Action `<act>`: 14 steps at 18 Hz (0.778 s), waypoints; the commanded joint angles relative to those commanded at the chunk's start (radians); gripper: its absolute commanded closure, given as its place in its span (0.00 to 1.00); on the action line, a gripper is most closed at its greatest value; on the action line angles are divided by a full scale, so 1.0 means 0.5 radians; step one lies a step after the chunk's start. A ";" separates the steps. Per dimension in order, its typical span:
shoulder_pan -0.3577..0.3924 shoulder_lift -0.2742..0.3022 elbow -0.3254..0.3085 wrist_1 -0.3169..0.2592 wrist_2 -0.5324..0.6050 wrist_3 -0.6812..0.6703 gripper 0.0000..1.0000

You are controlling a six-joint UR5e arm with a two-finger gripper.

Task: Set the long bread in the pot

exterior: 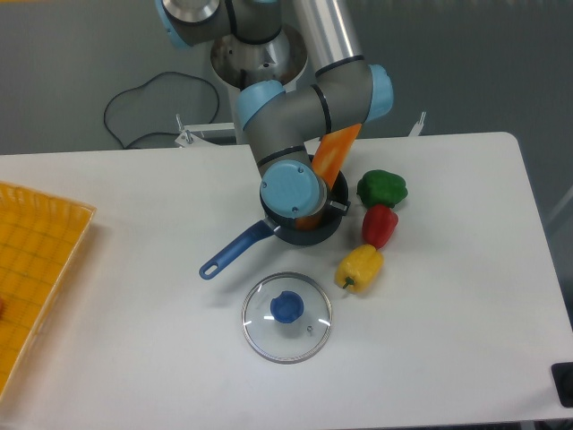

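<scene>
apparently hidden behind the wrist, hand (pixel 309 210) over the pot (pixel 324 229), grip unclear, long bread (pixel 333 152) tilted into it

No writing, label, brand or number could be read anywhere — not on the arm, the toys, the lid or the desk.

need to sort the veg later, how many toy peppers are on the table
3, clustered right of the dark navy pot: a green pepper farthest back, a red pepper before it, a yellow pepper nearest the camera. No others visible.
</scene>
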 joint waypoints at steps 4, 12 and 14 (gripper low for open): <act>-0.012 0.000 0.095 0.000 -0.101 0.000 0.39; 0.009 0.021 0.181 0.269 -0.260 0.012 0.00; 0.040 0.028 0.218 0.337 -0.331 0.015 0.00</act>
